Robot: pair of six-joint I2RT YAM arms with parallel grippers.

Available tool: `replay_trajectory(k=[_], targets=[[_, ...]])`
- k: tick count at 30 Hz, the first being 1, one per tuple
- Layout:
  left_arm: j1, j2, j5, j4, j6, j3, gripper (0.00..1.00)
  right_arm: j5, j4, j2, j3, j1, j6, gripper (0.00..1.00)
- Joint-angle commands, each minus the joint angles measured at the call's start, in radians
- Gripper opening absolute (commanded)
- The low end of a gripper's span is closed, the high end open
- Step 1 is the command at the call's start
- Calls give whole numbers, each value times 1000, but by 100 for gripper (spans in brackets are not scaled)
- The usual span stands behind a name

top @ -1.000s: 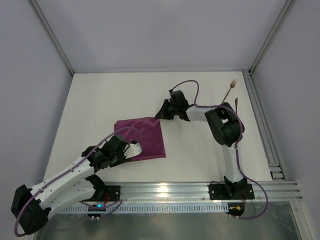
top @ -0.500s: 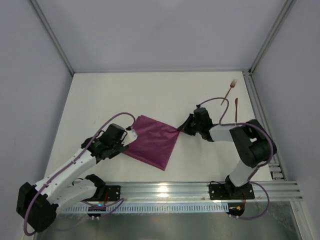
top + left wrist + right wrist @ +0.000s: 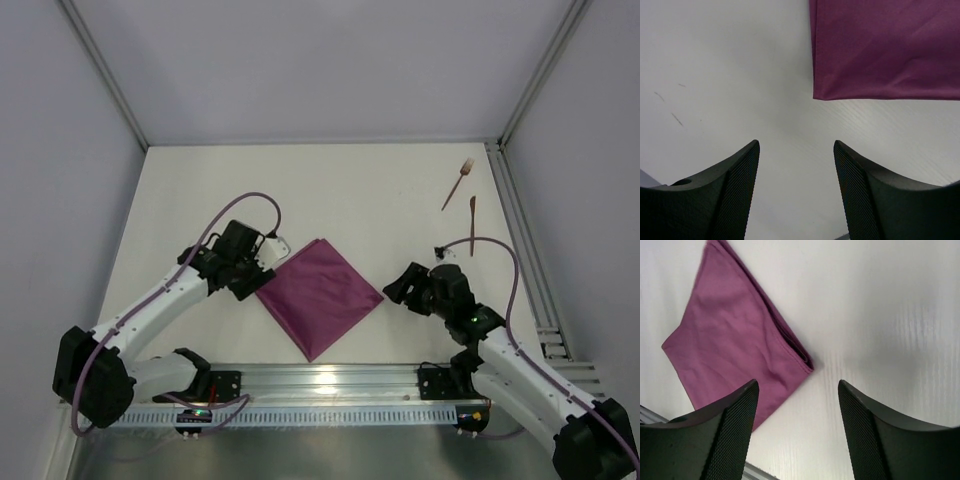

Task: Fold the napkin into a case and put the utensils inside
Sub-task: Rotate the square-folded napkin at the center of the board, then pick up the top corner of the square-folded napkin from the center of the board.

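Note:
The plum-purple napkin [image 3: 320, 295] lies flat as a diamond at the table's front middle, folded double. Its left corner [image 3: 880, 50] shows in the left wrist view, its right corner [image 3: 740, 345] in the right wrist view. My left gripper [image 3: 262, 272] stands open just left of the napkin's left corner, nothing between its fingers [image 3: 740, 190]. At the right corner my right gripper [image 3: 392, 292] is open too, clear of the cloth, fingers [image 3: 730, 435] empty. The copper-brown fork [image 3: 457, 183] and knife [image 3: 472, 223] lie side by side at the far right.
A metal rail [image 3: 530, 250] runs along the table's right edge beside the utensils. The aluminium base rail [image 3: 330, 378] crosses the front, close to the napkin's near corner. Grey walls enclose the table on three sides.
The right gripper dragged the napkin's right corner toward the front, turning the cloth. The right gripper let go of its corner and drew back right; the left moved up along the left corner.

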Motion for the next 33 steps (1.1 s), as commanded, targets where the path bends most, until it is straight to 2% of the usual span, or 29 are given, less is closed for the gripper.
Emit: replay_trajectory(k=[1,4,5,6,8,9,11,12,13,16,22,28,33], targets=[[13,31,122,1,-21,40,63,51,-225,-66,156,-2,-208,70],[45,69,210,28,-19,46,63,-135,-127,117,291,-15,-398,69],[57,83,224,39,-21,48,63,-182,-112,273,384,-15,-438,65],[85,99,236,47,-22,51,55,-265,-97,355,443,-15,-514,62],[106,157,245,70,-34,49,40,-327,-84,510,611,-18,-569,51],[116,178,251,70,-34,49,31,-379,-58,643,668,-18,-599,51],[119,227,262,76,-42,39,29,-421,-38,762,826,-18,-619,49],[120,237,268,87,-48,31,29,-432,-55,822,886,-18,-630,45],[122,241,276,102,-54,22,29,-424,-75,930,941,-18,-654,43],[128,212,296,143,-57,8,29,-436,-141,1101,1153,-15,-694,42],[168,189,313,143,-70,23,30,-478,-172,1273,1271,8,-770,42],[169,287,340,167,-56,5,32,-478,-184,1341,1299,19,-799,43],[169,274,350,211,-53,-29,33,-495,-181,1361,1270,31,-811,41]])
